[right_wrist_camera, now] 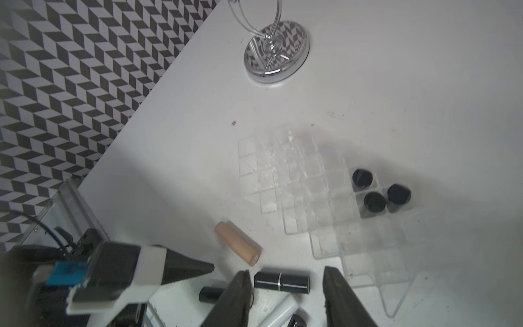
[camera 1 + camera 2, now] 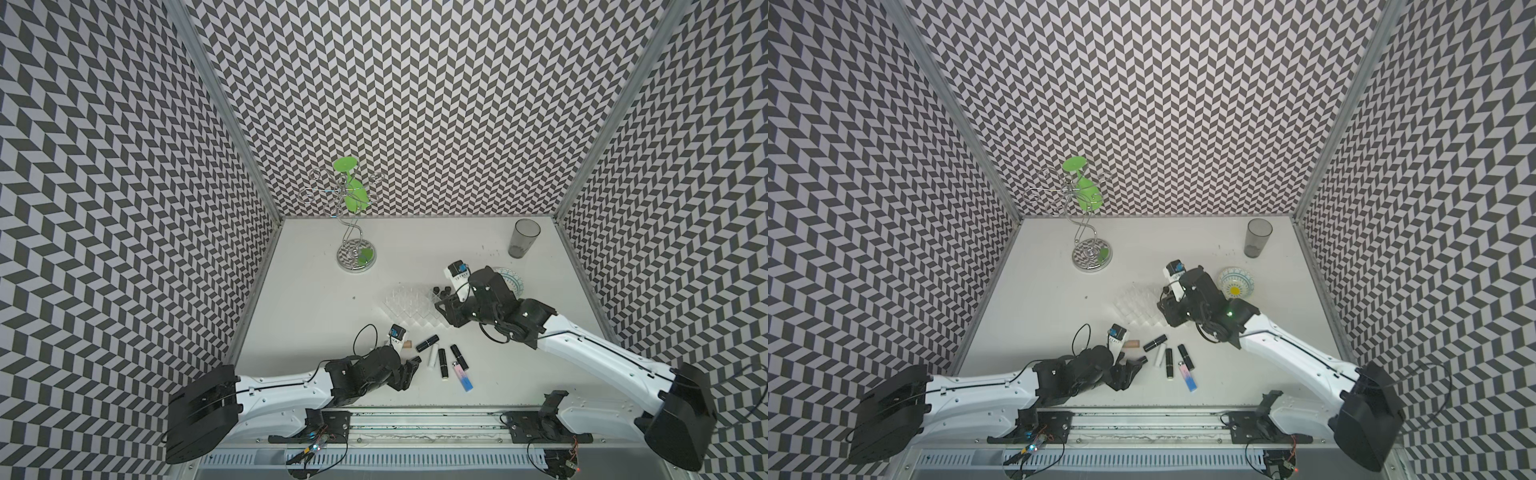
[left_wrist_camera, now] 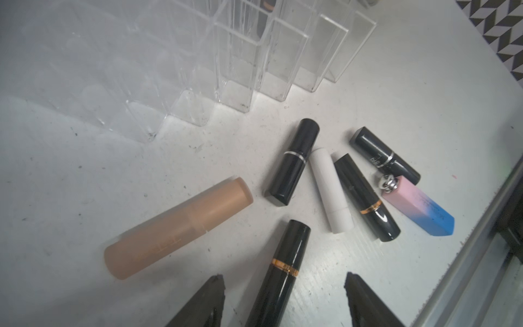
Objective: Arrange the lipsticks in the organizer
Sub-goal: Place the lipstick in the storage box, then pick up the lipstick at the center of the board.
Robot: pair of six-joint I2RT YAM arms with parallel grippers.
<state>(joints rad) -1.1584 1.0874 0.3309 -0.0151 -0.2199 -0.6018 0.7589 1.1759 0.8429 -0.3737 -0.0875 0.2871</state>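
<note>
In the left wrist view my left gripper (image 3: 283, 280) is open and straddles a black lipstick with a gold band (image 3: 284, 263), with a gap on each side. Beside it lie a tan lipstick (image 3: 178, 229), a black one with a silver band (image 3: 293, 161), a white one (image 3: 329, 189), two more black ones (image 3: 365, 195) (image 3: 383, 154) and a pink-to-blue one (image 3: 418, 206). The clear organizer (image 2: 409, 309) holds three upright black lipsticks (image 1: 375, 201) at its far right corner. My right gripper (image 1: 285, 274) hangs open and empty over the organizer's near right edge.
A wire stand with a green glass on it stands on a mirrored base (image 2: 356, 255) at the back left. A grey tumbler (image 2: 523, 239) is at the back right. A patterned bowl (image 2: 1237, 282) sits behind the right arm. A metal rail (image 2: 415, 415) runs along the front edge.
</note>
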